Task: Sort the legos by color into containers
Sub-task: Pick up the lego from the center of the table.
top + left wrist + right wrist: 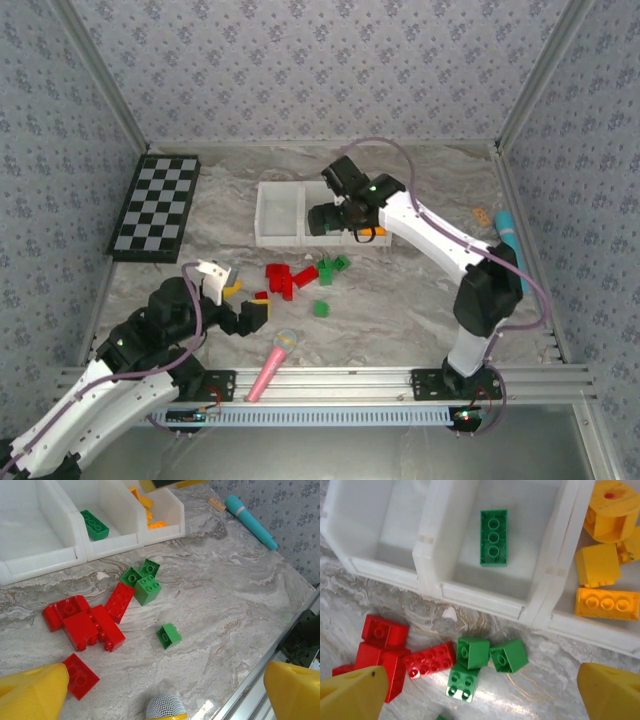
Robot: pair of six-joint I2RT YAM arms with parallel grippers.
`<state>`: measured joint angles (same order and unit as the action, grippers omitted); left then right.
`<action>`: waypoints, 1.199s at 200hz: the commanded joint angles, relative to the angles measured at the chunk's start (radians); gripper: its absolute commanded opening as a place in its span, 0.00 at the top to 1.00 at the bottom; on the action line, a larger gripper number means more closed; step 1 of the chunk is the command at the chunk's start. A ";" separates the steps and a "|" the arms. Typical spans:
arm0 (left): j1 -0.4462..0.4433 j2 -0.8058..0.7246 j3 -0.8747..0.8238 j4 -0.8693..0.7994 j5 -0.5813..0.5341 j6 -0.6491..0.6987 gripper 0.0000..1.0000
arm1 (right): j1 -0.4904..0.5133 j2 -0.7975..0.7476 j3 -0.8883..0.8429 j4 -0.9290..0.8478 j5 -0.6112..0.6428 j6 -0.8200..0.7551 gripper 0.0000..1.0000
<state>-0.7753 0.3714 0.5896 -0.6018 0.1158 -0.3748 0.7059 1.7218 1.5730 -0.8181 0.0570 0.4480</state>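
Three joined white containers (280, 212) stand mid-table. In the right wrist view the left bin (380, 525) is empty, the middle bin (530, 555) holds one oblong green lego (493, 537), and the right bin (600, 627) holds several orange legos (607, 603). Red legos (90, 625) and green legos (145, 582) lie loose in front of the bins, and one green brick (169, 635) lies apart. My right gripper (335, 218) hangs open over the bins' front edge, holding nothing. My left gripper (235, 298) stands open near the red bricks, also holding nothing.
A pink microphone toy (272, 365) lies by the near rail, its mesh head (166, 707) just below my left gripper. A teal microphone (508, 245) and a small tan piece (481, 215) lie far right. A checkerboard (157, 207) sits at the left wall.
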 commanded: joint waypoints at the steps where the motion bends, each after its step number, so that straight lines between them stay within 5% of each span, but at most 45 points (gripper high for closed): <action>1: -0.008 0.007 0.011 0.010 -0.010 0.002 0.00 | 0.050 -0.050 -0.135 0.101 0.028 0.153 0.00; 72: -0.008 0.008 0.013 0.008 -0.012 -0.003 0.00 | 0.170 0.019 -0.279 0.212 0.120 0.404 0.09; 240: -0.013 0.008 0.013 0.007 -0.019 -0.009 0.00 | 0.191 0.198 -0.230 0.143 0.145 0.373 0.55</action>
<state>-0.7811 0.3756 0.5896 -0.6022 0.1043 -0.3782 0.8928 1.9095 1.3350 -0.6456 0.1806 0.8185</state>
